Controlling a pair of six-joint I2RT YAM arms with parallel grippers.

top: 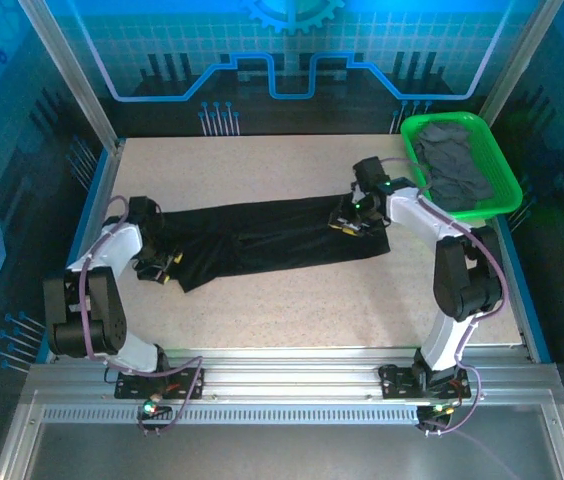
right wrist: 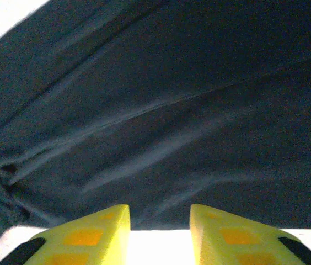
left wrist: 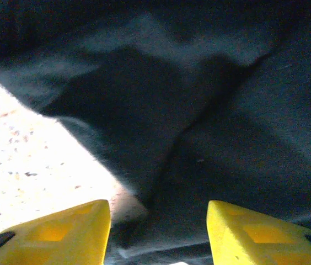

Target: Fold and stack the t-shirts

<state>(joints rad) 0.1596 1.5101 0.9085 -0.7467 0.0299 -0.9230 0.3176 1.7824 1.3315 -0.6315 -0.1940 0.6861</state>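
Black shirt (top: 272, 238) laid flat lengthwise for folding. Left gripper (left wrist: 158, 212) stands wide over its crumpled end, nothing pinched; right gripper (right wrist: 160, 212) narrower at the other end, empty.

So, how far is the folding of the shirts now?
Not done yet: the black shirt lies on the table as a long narrow band, apparently folded lengthwise. In hand: the left gripper and the right gripper stand open at its two ends. Left: folding it shorter, then the grey shirts waiting in the green basket; no stack yet.
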